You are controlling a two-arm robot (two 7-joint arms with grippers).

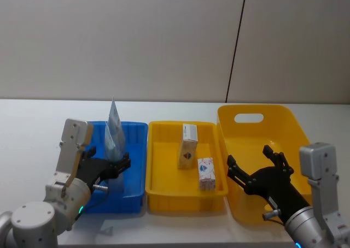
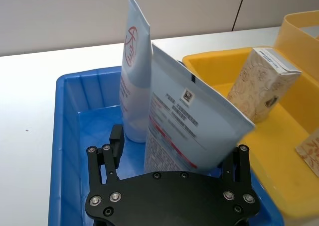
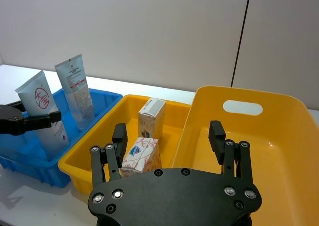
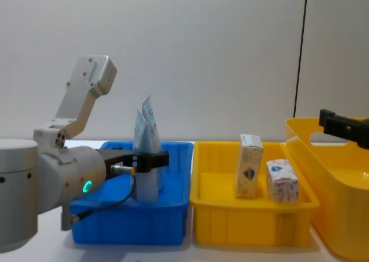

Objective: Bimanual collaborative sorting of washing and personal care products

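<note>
Closest to the robot, the left gripper sits above the rim of the blue bin. Its fingers are spread wide on either side of the nearer pouch, and a gap shows beside one finger. This pale blue soft pouch stands upright, with its long axis vertical and its tapered top pointing up. It sits squarely between the fingers, so closing them would likely catch it across its middle. Just behind it, a second pouch stands upright in the same bin. The right gripper is also spread wide and holds nothing. It hovers over the near part of the large yellow bin. The middle yellow tray lies between the two bins. In it a tall carton stands upright, with a smaller patterned box just beside it. Both lie to the left of the right gripper, and the right arm looks nearer to them than the left arm.
</note>
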